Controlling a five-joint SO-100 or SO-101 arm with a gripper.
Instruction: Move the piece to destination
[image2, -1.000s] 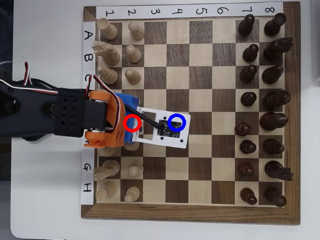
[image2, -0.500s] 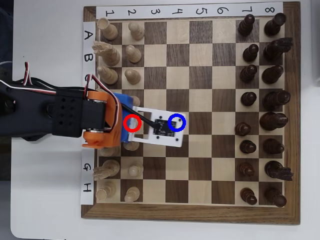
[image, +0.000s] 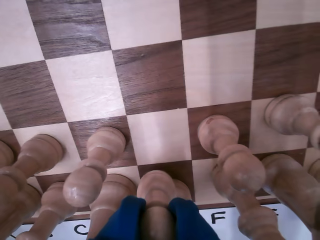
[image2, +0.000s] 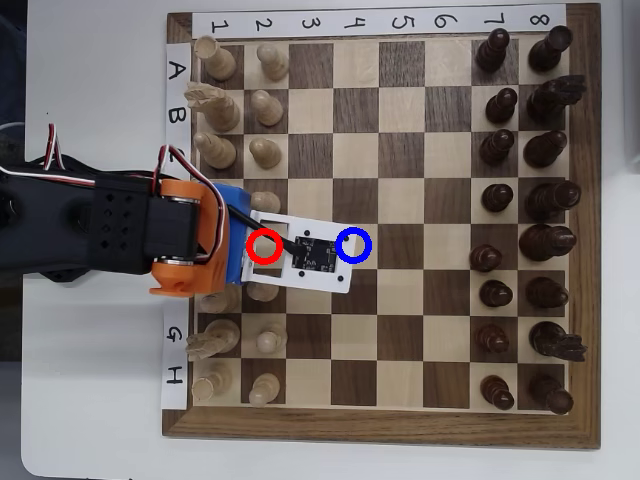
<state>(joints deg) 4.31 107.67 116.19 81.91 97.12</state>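
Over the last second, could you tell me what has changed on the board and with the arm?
In the overhead view the arm with its orange wrist has slid back toward the picture's left, off the blue ring and away from the red ring. The wrist view shows the blue gripper around a pale pawn. The other pieces have stayed put.

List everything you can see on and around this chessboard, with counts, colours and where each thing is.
chessboard: one, light and dark wood, on the white table, in the overhead view.
dark pieces: sixteen, dark brown, columns 7 and 8 at right.
pale pieces: cream, columns 1 and 2 at left; several hidden under the arm, so no full count.
pawn: one, cream, between the blue fingers in the wrist view.
blue ring: one, on a light square in column 4.
red ring: one, in column 2.
arm: one, black and orange, from the left.
gripper: one, blue fingers around the pawn.
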